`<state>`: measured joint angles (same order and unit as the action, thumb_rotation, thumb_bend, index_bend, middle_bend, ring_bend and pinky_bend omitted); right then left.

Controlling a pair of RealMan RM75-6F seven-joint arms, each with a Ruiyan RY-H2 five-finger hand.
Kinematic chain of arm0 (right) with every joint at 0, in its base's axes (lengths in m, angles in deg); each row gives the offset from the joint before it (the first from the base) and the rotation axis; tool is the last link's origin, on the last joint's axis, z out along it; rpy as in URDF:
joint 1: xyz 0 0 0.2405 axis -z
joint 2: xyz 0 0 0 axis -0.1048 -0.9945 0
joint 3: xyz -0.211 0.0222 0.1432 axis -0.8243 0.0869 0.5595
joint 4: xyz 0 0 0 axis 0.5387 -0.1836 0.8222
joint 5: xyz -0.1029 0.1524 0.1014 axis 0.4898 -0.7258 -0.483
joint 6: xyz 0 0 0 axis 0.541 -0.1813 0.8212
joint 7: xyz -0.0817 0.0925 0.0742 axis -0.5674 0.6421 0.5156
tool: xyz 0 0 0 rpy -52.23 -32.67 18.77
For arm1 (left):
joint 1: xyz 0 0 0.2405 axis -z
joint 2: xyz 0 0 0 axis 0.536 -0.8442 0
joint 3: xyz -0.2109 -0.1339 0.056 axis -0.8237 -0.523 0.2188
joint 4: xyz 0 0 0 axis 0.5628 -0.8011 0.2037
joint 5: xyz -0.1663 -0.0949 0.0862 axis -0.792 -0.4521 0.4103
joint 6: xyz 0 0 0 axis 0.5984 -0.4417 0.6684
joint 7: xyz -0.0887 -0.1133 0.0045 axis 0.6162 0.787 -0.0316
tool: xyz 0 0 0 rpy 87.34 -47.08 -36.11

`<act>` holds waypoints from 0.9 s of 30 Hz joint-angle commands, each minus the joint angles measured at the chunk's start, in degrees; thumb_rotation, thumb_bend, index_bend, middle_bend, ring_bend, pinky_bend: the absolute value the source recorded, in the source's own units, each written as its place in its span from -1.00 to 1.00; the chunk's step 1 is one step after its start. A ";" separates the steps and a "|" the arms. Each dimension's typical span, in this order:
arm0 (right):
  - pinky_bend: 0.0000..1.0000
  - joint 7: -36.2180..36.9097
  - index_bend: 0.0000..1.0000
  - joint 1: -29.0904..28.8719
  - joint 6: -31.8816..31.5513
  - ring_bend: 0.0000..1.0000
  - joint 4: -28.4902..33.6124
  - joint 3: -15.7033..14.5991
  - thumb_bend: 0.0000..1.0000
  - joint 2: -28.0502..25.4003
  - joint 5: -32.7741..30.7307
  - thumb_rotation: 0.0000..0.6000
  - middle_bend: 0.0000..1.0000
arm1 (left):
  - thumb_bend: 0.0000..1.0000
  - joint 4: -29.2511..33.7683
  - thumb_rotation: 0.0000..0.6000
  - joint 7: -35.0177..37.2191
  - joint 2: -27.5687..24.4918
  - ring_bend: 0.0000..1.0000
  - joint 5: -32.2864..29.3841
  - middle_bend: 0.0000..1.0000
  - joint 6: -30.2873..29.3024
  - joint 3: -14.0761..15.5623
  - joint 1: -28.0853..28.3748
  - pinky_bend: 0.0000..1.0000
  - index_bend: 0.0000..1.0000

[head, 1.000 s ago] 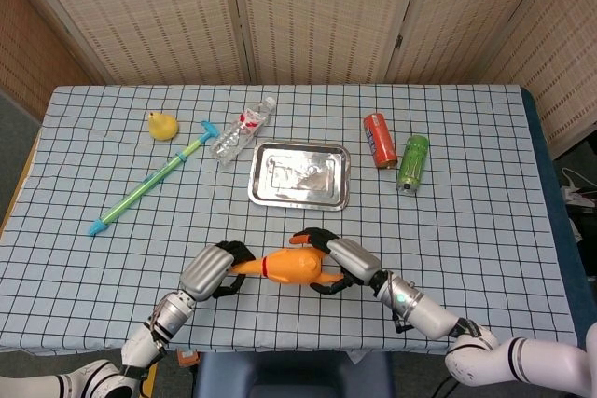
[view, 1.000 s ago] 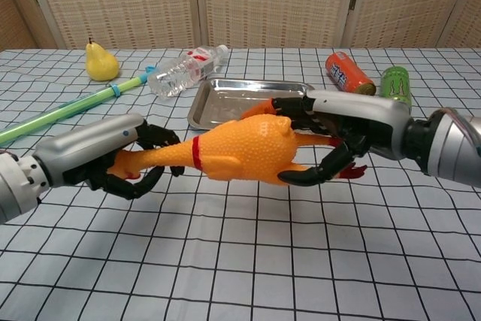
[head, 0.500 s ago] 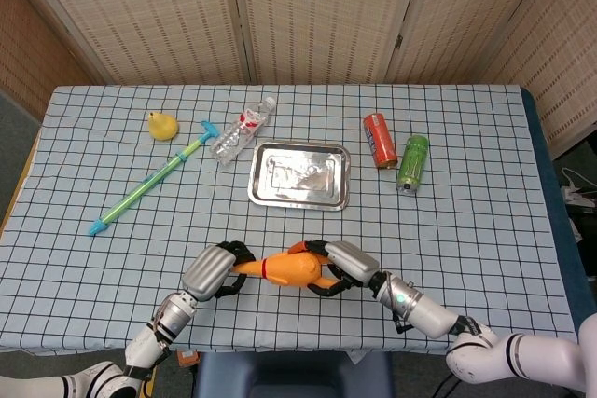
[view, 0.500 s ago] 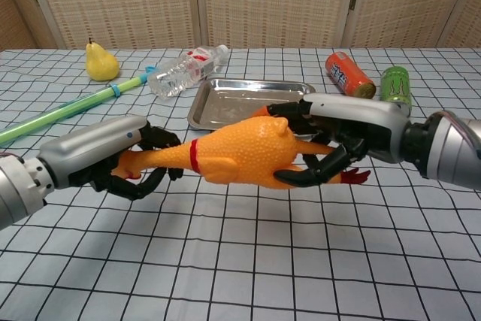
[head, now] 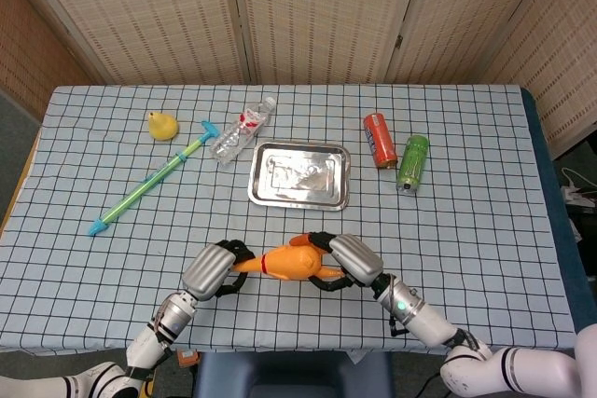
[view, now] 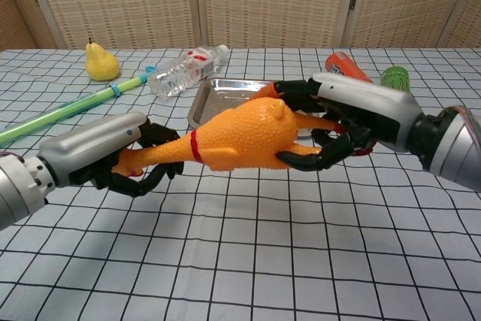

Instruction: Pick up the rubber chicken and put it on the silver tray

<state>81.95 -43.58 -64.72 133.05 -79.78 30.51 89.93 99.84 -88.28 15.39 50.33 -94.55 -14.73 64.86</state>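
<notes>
The orange rubber chicken (view: 240, 137) (head: 291, 263) with a red collar hangs above the checkered cloth, held at both ends. My left hand (view: 113, 155) (head: 216, 269) grips its neck and head end. My right hand (view: 342, 118) (head: 347, 261) wraps its dark fingers around the body and legs. The silver tray (head: 299, 174) (view: 218, 99) lies empty just beyond the chicken, toward the table's middle. In the chest view the chicken's body hides the tray's front edge.
A clear water bottle (head: 243, 130), a green and blue stick toy (head: 149, 185) and a yellow pear (head: 162, 125) lie to the tray's left. A red can (head: 379, 140) and a green can (head: 412, 162) lie to its right. Folding screens stand behind the table.
The right hand has raised the chicken's body end a little. The right hand now hides much of the two cans in the chest view.
</notes>
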 commanded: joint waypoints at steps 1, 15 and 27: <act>-0.16 3.38 -0.39 -0.87 1.02 -0.48 -0.01 -0.85 -0.24 -1.84 1.44 1.00 -0.33 | 0.94 0.76 1.00 1.44 -0.86 -0.41 -0.46 -0.05 0.97 0.02 0.19 -0.25 0.49; -1.00 30.86 -1.00 -8.68 2.78 -1.00 -3.90 -8.31 -0.59 -9.16 13.96 1.00 -1.00 | 0.95 4.66 1.00 3.87 -2.76 -0.39 0.23 -0.02 4.75 1.45 1.57 -0.24 0.50; -0.05 20.72 -0.13 -6.16 -0.08 -0.31 -2.76 -6.21 -0.58 -5.47 7.71 1.00 -0.35 | 0.97 4.05 1.00 3.48 -2.89 -0.39 -0.62 -0.02 4.45 0.82 1.62 -0.24 0.50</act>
<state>106.42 -51.43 -62.58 129.76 -87.43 23.28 99.79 103.90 -84.79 12.48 49.71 -90.09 -13.90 66.48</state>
